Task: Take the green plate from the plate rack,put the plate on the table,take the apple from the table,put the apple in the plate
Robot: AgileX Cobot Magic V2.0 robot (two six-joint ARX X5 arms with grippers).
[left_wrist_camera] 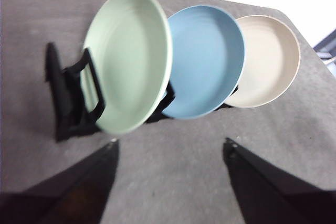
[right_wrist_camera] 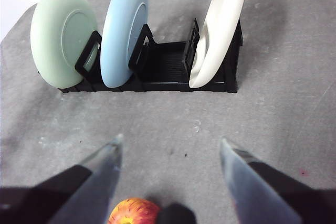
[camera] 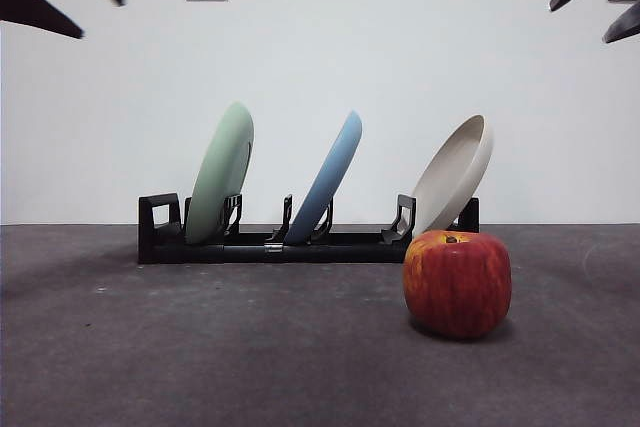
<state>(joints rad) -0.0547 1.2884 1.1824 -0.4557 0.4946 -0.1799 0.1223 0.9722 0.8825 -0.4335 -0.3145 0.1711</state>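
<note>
Pale mint-green round plate (left_wrist_camera: 128, 59) stands on edge in the black plastic rack (camera: 270, 243), ahead of the left gripper (left_wrist_camera: 170, 148); both grippers' jaws spread, empty.

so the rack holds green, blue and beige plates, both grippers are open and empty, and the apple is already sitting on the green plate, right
Not quite. The apple sits on the table, in front of the plate rack near the beige plate, as the front view shows. The green plate stands in the rack beside the blue plate. The left gripper and right gripper are open and empty.
</note>
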